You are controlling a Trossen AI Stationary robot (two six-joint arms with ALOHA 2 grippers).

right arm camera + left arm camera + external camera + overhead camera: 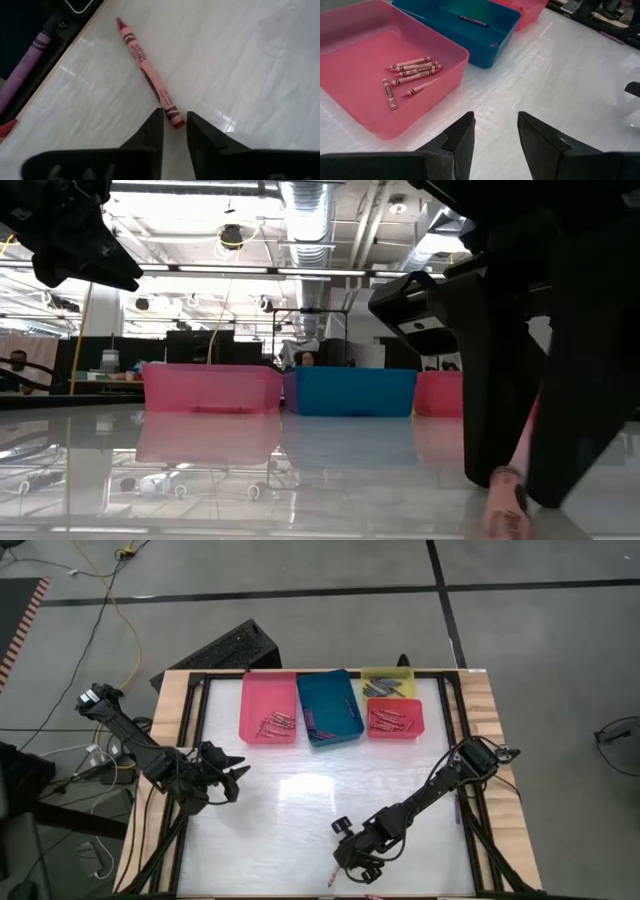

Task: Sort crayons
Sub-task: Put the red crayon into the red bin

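- Right wrist view first: my right gripper (174, 121) sits low over the white table (260, 75), near its front edge. The fingertips (156, 120) stand a narrow gap apart, either side of the blunt end of a red crayon (148, 74). I cannot tell whether they touch it yet.
- That red crayon lies flat on the table, its tip pointing away from my fingers toward the table's dark edge rail.
- Beyond that edge a purple crayon (27, 65) lies off the white surface, beside the rail.
- Seen from above, my left gripper (232, 774) hovers at the table's left side, fingers apart with nothing between them.
- Past it, along the table's far edge, stands the pink tray (350, 95) with a small bunch of pink crayons (412, 70) lying in it.
- Just beside the pink tray is the teal tray (485, 42), with a few purple crayons on its floor.
- Farther right along the same edge are a red tray (395, 720) holding several crayons and, behind it, a yellow tray (388, 682) holding grey ones.
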